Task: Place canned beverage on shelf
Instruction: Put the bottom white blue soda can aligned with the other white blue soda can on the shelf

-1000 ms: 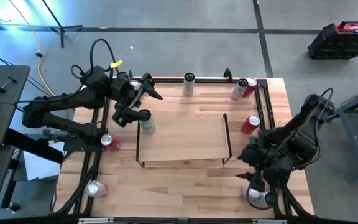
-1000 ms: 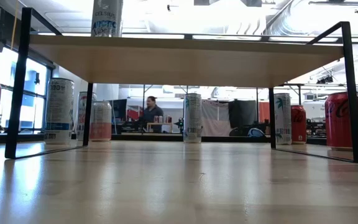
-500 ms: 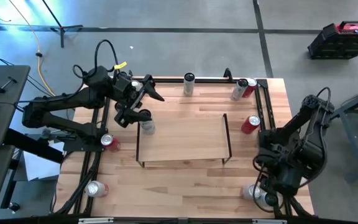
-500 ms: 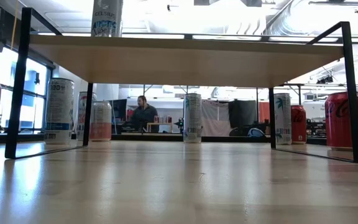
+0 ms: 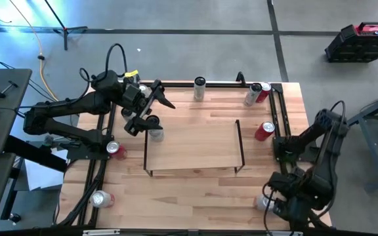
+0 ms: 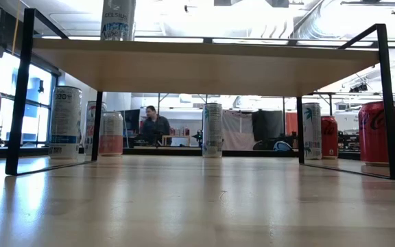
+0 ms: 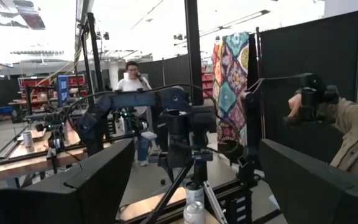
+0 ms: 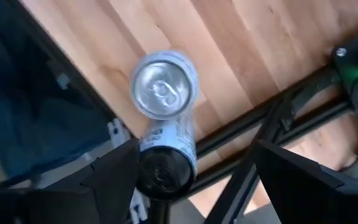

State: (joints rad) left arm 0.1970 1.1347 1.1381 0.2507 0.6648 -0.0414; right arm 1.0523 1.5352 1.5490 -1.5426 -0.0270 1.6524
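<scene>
Canned beverage (image 8: 164, 84): silver can standing upright at the table's near right corner, off the shelf (image 5: 192, 145). Rigid but thin-walled and slick, likely light to moderate; I'd grab mid-body across the diameter, easy squeeze. One silver can (image 5: 155, 132) already sits on the shelf's far left corner. Right gripper (image 8: 188, 180) hangs directly over the near-right can, pointing down, fingers spread wide, empty. Left gripper (image 5: 151, 105) hovers just beyond the shelf's far left corner, jaws wide, holding nothing.
</scene>
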